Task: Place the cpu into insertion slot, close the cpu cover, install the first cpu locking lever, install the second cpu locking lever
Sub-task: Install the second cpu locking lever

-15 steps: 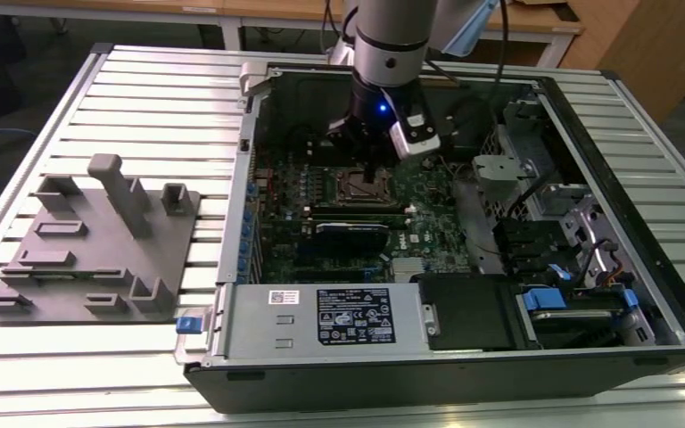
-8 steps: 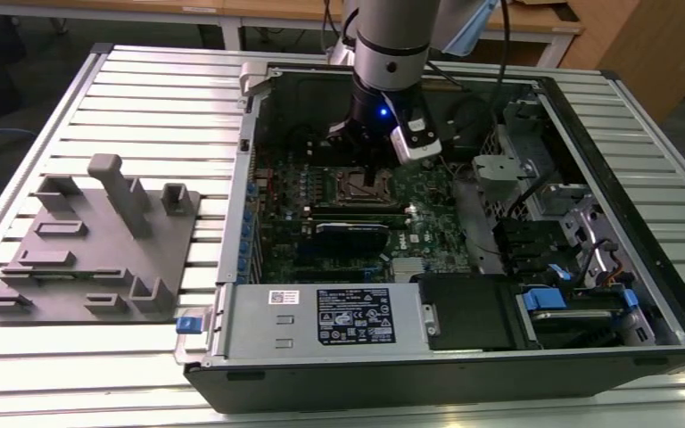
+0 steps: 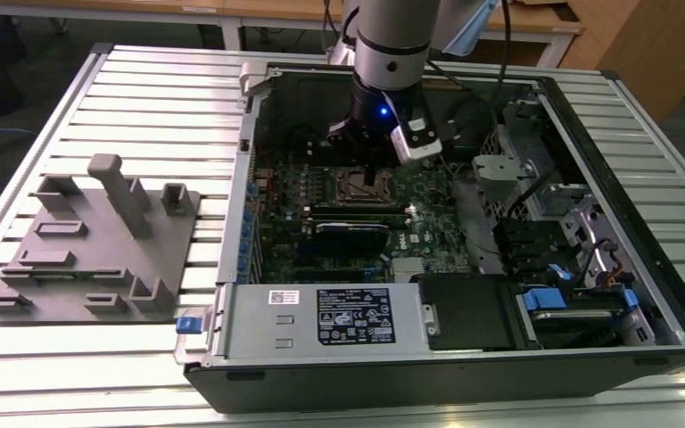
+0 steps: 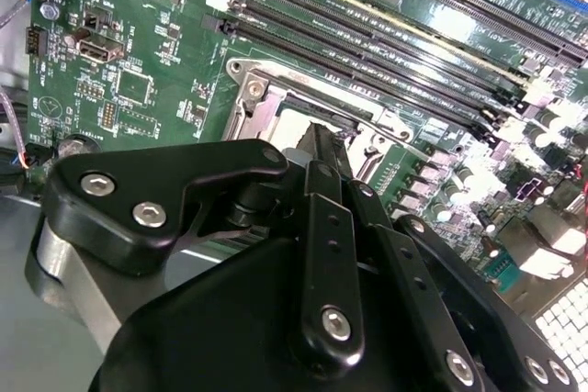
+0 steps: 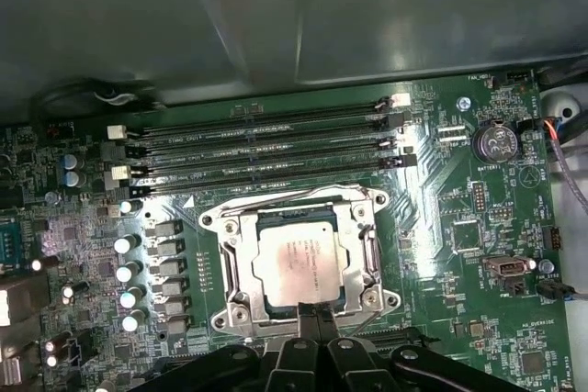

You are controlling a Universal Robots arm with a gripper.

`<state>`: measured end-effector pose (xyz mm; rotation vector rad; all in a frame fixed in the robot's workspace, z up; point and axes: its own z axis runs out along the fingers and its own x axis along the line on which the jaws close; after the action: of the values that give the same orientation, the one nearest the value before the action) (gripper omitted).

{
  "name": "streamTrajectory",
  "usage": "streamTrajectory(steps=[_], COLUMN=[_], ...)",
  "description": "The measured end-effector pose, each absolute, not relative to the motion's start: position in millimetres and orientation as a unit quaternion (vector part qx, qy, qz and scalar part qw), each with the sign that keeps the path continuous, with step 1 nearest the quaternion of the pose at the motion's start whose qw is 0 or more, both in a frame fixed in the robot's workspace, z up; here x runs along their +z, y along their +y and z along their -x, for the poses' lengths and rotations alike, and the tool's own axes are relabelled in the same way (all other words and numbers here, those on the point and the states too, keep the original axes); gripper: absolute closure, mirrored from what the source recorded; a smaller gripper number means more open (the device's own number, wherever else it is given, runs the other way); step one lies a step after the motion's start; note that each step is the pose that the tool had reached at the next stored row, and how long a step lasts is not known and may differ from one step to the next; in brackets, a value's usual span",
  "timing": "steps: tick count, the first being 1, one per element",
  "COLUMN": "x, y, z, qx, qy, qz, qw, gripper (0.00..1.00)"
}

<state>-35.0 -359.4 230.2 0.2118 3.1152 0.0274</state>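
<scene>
Black-fingered tool (image 5: 317, 319), tips together at the socket's 6 o'clock edge, nothing visibly held. One small square silvery-grey cpu (image 5: 300, 265) seated in the one dark-framed insertion slot (image 5: 241, 268), ringed by one thin silvery metal cpu cover (image 5: 294, 204). Probably light, stiff, slippery, fragile: best held by the edges. Four long black memory slots (image 5: 266, 149) at 12 o'clock.

The exterior view looks down from high up, well back, over the open computer case (image 3: 462, 223) on a slatted table (image 3: 140, 98). Both wrist views sit close above the green motherboard (image 5: 459, 218), looking past the black gripper (image 5: 312, 319) linkage; all 3 share the cpu socket area.
</scene>
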Motion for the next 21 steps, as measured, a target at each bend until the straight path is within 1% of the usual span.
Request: streamTrajectory(steps=[13, 21], x=[230, 230], y=[-376, -381], z=[35, 43], qx=[0.009, 0.012], qy=[0.998, 0.998], qz=[-0.068, -0.068], qw=[0.010, 0.016], gripper=[0.90, 0.90])
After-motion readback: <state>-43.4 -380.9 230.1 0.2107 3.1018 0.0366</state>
